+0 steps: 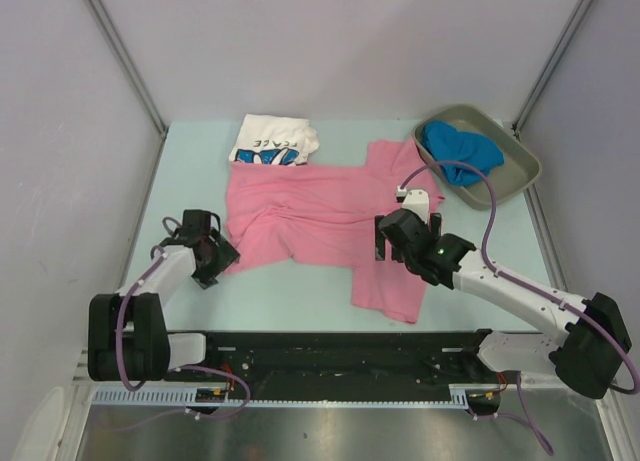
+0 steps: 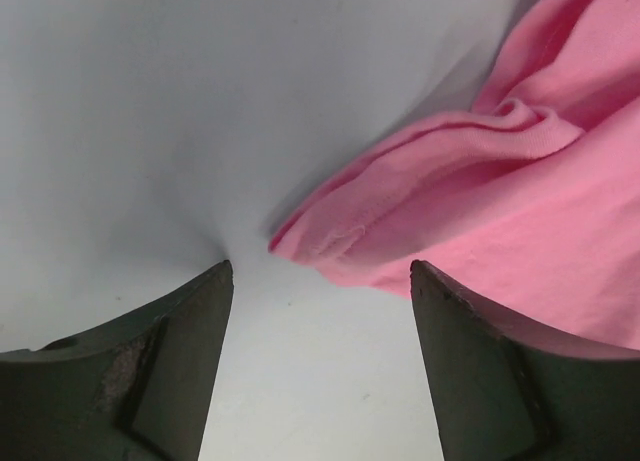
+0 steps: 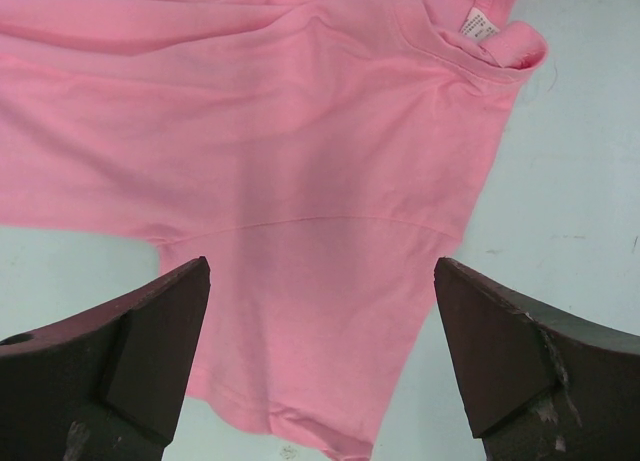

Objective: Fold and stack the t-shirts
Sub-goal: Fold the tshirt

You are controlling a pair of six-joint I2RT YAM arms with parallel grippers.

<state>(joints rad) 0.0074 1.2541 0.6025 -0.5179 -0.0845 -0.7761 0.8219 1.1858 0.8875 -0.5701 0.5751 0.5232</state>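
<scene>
Left gripper [image 2: 320,271] and right gripper [image 3: 322,266] are hovering open, empty, at the pink t-shirt [image 1: 310,206] (limp, light, probably bunching when lifted); its rumpled hem corner [image 2: 310,243] is offering a hold.

We count three t-shirts in view: one pink t-shirt [image 1: 320,216], one white printed t-shirt [image 1: 272,141] and one bright blue t-shirt [image 1: 458,151]. We record one grey-olive tray [image 1: 522,171], one counter [image 1: 190,161] and two arms, each with one claw: left claw [image 1: 212,247], right claw [image 1: 405,233].
</scene>
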